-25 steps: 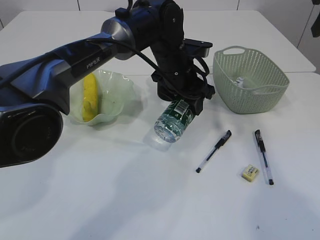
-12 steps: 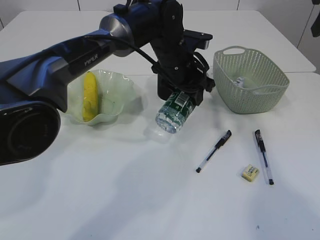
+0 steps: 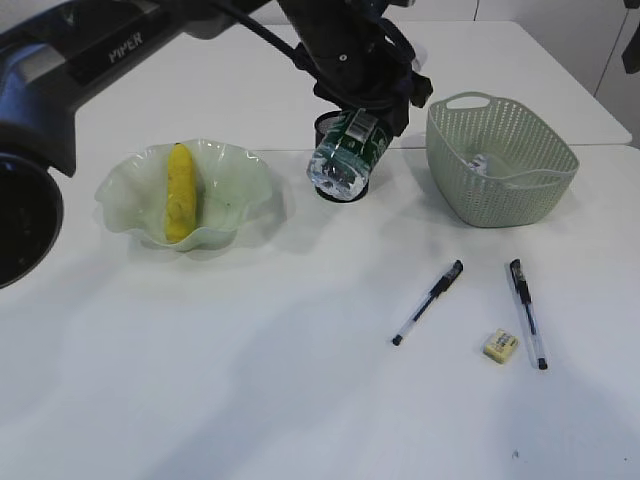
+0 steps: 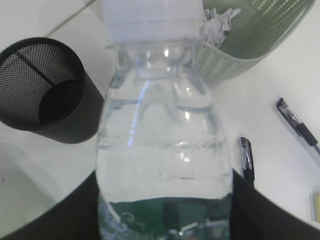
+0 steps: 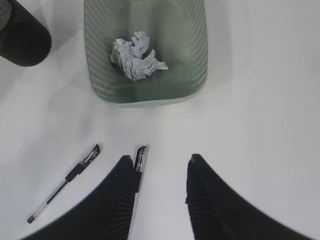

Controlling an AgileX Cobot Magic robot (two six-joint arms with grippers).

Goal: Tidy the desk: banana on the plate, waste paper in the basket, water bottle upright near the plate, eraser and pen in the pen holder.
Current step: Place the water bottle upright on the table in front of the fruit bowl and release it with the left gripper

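My left gripper [image 3: 368, 118] is shut on the water bottle [image 3: 347, 158], which hangs tilted above the table in front of the black mesh pen holder [image 3: 325, 125]. In the left wrist view the bottle [image 4: 162, 150] fills the space between the fingers of the left gripper [image 4: 165, 212], white cap pointing away. The banana [image 3: 180, 190] lies in the pale green plate [image 3: 245, 170]. Waste paper [image 5: 136, 56] sits in the green basket [image 3: 505, 195]. Two pens [image 3: 428, 300] [image 3: 527, 312] and the eraser [image 3: 500, 345] lie on the table. My right gripper [image 5: 159, 160] hovers open over one pen [image 5: 140, 159].
The pen holder [image 4: 45, 95] stands between plate and basket [image 4: 250, 40]. The white table [image 3: 250, 380] stretches toward the camera in front of the plate. The second pen [image 5: 65, 182] lies left of the right gripper.
The left arm has lifted the bottle off the table and carried it back and up, toward the pen holder. Pens, eraser, plate and basket have not moved.
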